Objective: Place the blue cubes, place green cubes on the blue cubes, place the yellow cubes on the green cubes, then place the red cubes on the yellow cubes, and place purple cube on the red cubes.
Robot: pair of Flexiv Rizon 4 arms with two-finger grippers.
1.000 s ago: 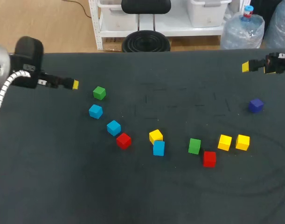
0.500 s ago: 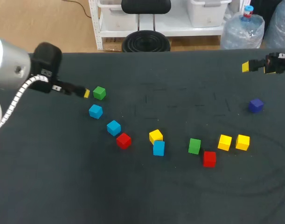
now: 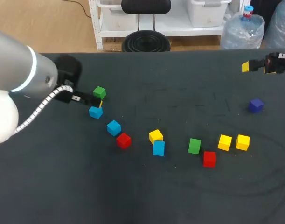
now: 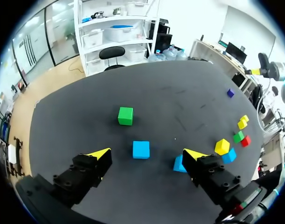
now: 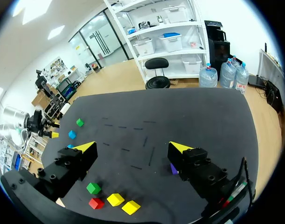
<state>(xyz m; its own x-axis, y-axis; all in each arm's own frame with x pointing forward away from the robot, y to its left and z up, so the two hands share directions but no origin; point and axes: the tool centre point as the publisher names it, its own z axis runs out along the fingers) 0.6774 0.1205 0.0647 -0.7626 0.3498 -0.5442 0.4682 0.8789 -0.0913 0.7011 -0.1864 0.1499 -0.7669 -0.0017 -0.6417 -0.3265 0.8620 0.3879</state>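
My left gripper hangs open over the leftmost blue cube, just in front of a green cube. In the left wrist view that blue cube lies between the spread fingers of the left gripper, untouched, with the green cube ahead. Two more blue cubes, a red cube and a yellow cube lie mid-table. My right gripper stays open at the far right edge, behind the purple cube.
Right of centre sit a green cube, a red cube and two yellow cubes. In the right wrist view the purple cube peeks out beside one finger of the right gripper.
My left arm has swung in from the table's left edge towards the middle and now stands over the leftmost blue cube. The right arm and all cubes have stayed put.
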